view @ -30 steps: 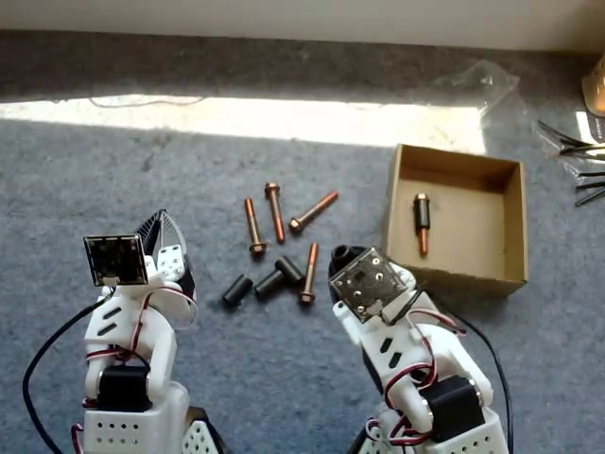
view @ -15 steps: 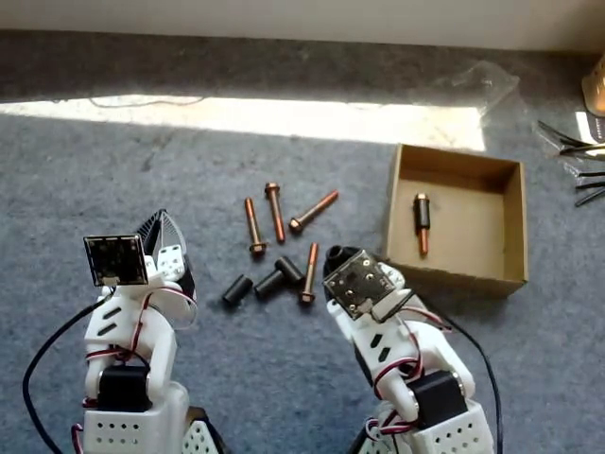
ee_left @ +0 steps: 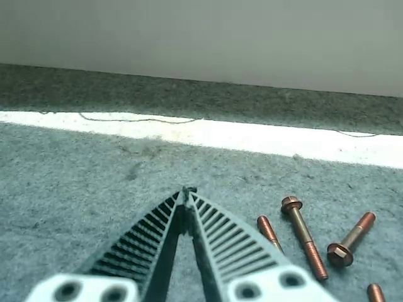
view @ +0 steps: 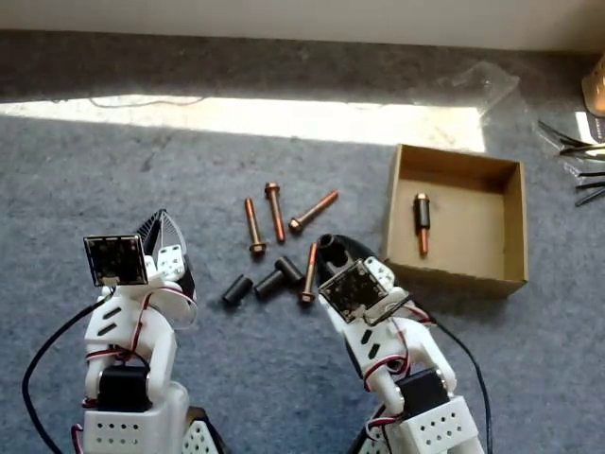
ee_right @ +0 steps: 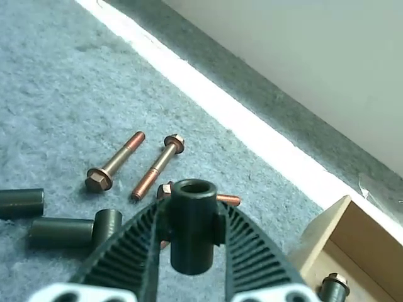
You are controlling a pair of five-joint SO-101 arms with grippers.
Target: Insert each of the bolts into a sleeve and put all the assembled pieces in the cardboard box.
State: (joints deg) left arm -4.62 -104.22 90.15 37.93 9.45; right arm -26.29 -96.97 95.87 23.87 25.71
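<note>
Right gripper clamps a sleeve upright between its fingers; bolts lie on grey carpet beyond them. Left gripper is closed, empty, tips toward a sunlit strip and wall.

No text, label, number or sign can be read anywhere, whether on the box, the bolts or the sleeves.

Grey carpet w/ a bright sunlit strip across the far side. A thin wire lies along the strip's left end. Crumpled clear plastic bag by its right end. Thin black pieces at right edge, can't tell what. Pale wall behind.
</note>
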